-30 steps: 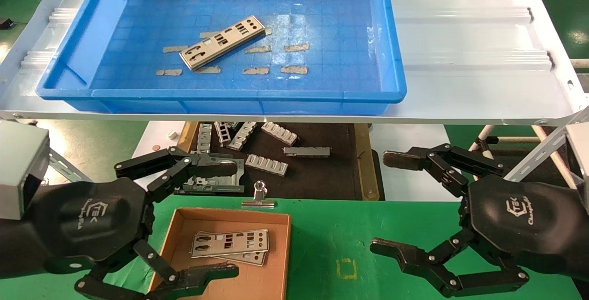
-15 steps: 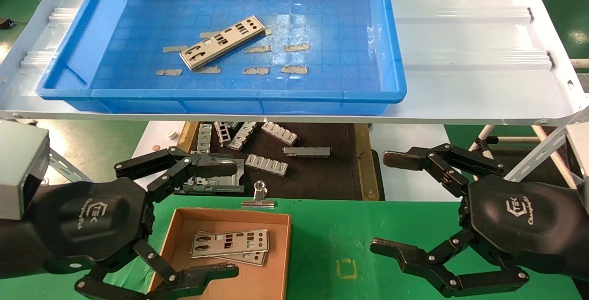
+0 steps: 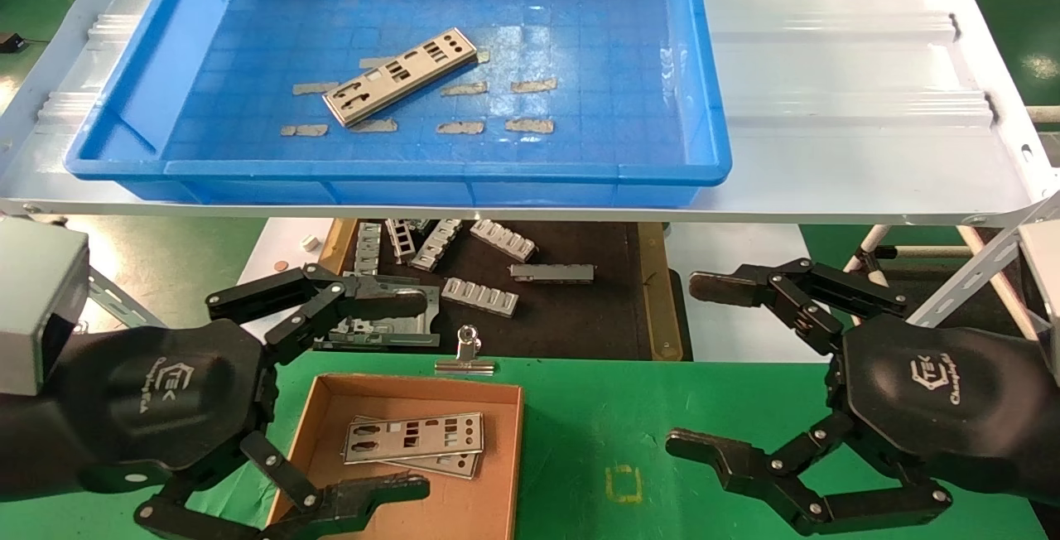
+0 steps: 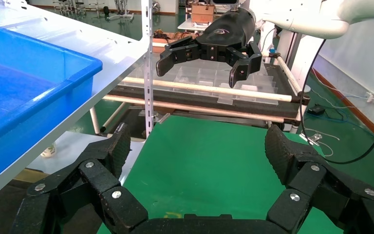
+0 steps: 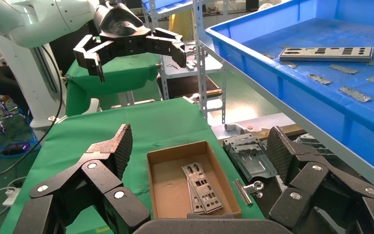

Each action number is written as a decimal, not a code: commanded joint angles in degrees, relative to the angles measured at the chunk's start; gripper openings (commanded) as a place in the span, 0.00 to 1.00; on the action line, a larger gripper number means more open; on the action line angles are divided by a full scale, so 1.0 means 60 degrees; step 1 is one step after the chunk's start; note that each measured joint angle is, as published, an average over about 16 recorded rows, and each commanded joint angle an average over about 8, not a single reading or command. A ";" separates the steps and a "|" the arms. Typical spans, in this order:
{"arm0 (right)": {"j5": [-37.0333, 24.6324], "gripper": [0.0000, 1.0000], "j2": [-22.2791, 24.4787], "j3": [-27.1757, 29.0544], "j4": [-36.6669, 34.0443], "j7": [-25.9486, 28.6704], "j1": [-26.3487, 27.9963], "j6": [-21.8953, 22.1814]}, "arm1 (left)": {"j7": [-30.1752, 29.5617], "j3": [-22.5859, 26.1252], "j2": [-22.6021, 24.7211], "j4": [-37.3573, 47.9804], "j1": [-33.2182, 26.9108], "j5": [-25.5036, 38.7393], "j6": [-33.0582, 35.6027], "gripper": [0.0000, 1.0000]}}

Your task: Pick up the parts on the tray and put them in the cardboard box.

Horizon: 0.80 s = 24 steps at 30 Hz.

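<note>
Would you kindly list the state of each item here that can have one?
Left claw: open, empty, over the box's left edge.
Right claw: open, empty, above the green mat.
Tray: holds one plate, lying flat and askew.
Cardboard box: open-topped, holding two stacked plates.
Binder clip: shut, beside the box.

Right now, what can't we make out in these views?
- Cardboard box: near edge cut off by the head view's bottom; left wall behind the left gripper.
- Lower part in the box: mostly covered by the top one.
- Tray: far end cropped by the top edge.
</note>
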 commanded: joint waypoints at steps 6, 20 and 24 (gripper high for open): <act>0.0000 1.00 0.0000 0.0000 0.0000 0.0000 0.0000 0.0000 | 0.0000 0.0000 0.0000 0.0000 0.0000 0.0000 0.0000 1.00; 0.0000 1.00 0.0000 0.0000 0.0000 0.0000 0.0000 0.0000 | 0.0000 0.0000 0.0000 0.0000 0.0000 0.0000 0.0000 1.00; 0.0000 1.00 0.0000 0.0000 0.0000 0.0000 0.0000 0.0000 | 0.0000 0.0000 0.0000 0.0000 0.0000 0.0000 0.0000 1.00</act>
